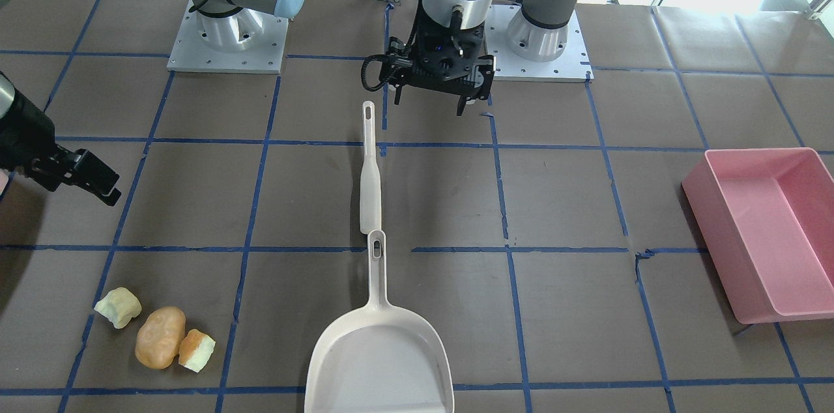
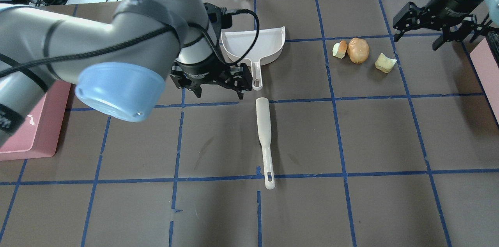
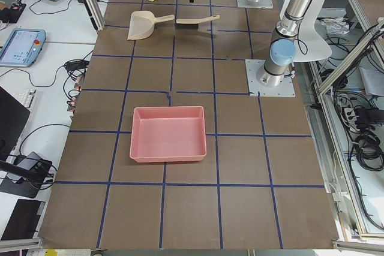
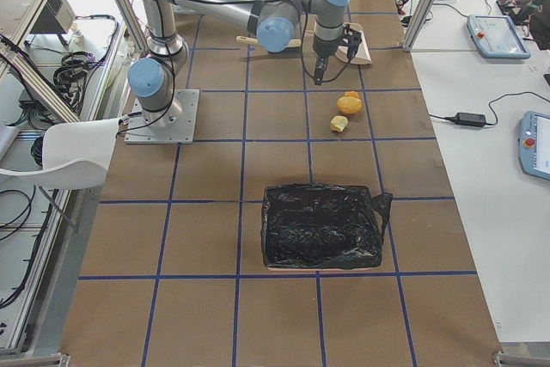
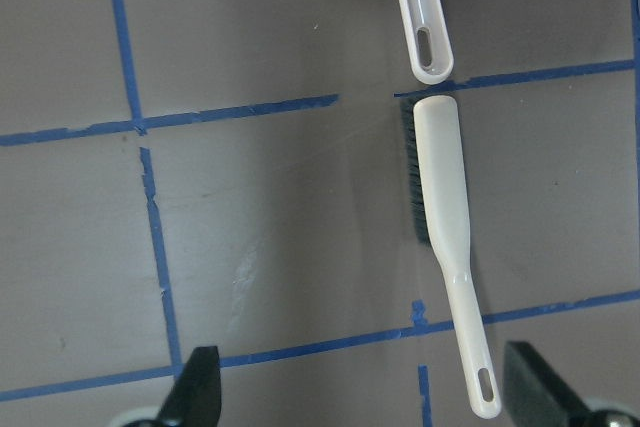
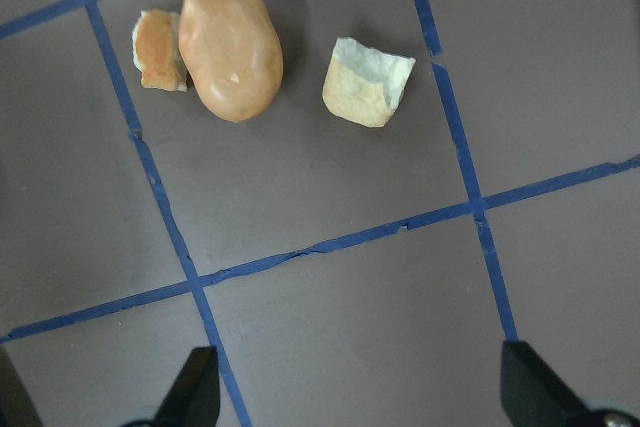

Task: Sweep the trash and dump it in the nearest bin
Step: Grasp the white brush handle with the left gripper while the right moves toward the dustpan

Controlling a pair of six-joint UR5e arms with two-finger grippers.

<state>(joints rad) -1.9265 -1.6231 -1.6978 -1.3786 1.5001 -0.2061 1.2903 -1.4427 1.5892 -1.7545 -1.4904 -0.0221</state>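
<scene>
Left tool [image 2: 218,93] is held wide open and empty above the surface [image 2: 351,134], just beside the brush [image 2: 264,130], whose head is laid end to end with the handle of the dustpan [image 2: 253,44]. Right tool [image 2: 417,40] is likewise spread wide with nothing gripped, near three lumps lying on the surface. An orange-tan potato [image 6: 232,47] is touched by a browned chunk [image 6: 160,47], and a pale chunk [image 6: 368,82] is set slightly apart on its other side. A pink bin [image 1: 710,230] is seen at the robot's left end.

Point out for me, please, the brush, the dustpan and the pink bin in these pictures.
brush [image 1: 371,198]: front-facing view, broad white back.
dustpan [image 1: 378,367]: front-facing view, bare scoop floor.
pink bin [image 1: 778,234]: front-facing view, bare inner floor.
</scene>
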